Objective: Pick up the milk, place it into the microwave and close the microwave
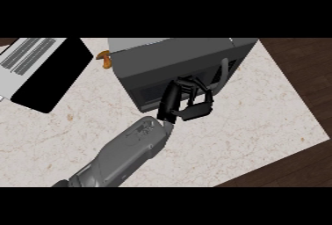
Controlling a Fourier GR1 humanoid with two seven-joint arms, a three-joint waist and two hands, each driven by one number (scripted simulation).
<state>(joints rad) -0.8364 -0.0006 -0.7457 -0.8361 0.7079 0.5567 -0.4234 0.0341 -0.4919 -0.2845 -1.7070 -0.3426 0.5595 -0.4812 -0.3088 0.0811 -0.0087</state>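
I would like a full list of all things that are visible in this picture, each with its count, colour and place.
microwave: one, grey with dark front, top centre of the counter; door looks shut
appliance: one, white with a black panel, upper left, cut by the view's edge
small item: one, orange-brown, beside the microwave's left corner
counter: one, pale marble, under everything
floor: dark wood, right and lower right
milk: none in view
forearm: one, grey, coming in from lower left
left hand: one, black, at the microwave's front
right hand: not in view
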